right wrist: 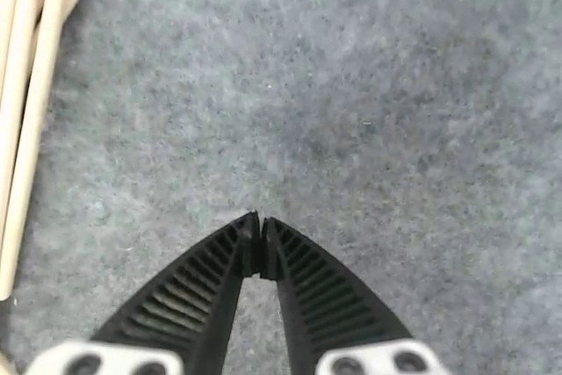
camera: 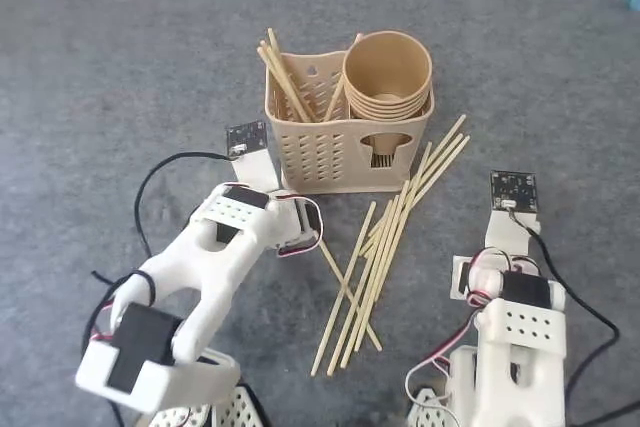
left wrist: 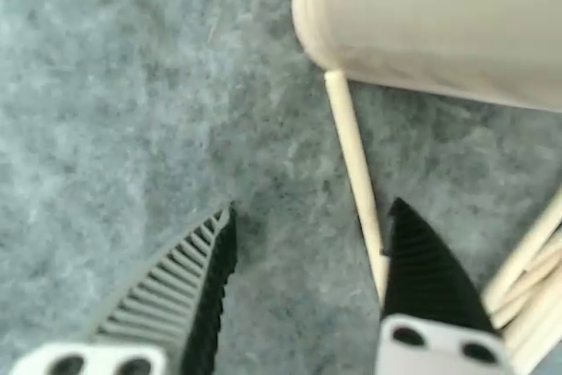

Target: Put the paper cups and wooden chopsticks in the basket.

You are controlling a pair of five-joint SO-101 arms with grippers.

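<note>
A beige perforated basket stands on the grey carpet. A stack of paper cups sits in one of its compartments, and a few wooden chopsticks lean in the other. Several more chopsticks lie fanned out on the carpet in front of it. My left arm ends at the basket's front corner. My left gripper is open low over the carpet, with one chopstick lying between the fingers, close to one fingertip. My right gripper is shut on nothing over bare carpet, beside the loose chopsticks.
The basket wall rises just beyond the left gripper. My right arm stands to the right of the chopstick pile. Cables trail behind both arms. Open carpet lies on both sides of the basket.
</note>
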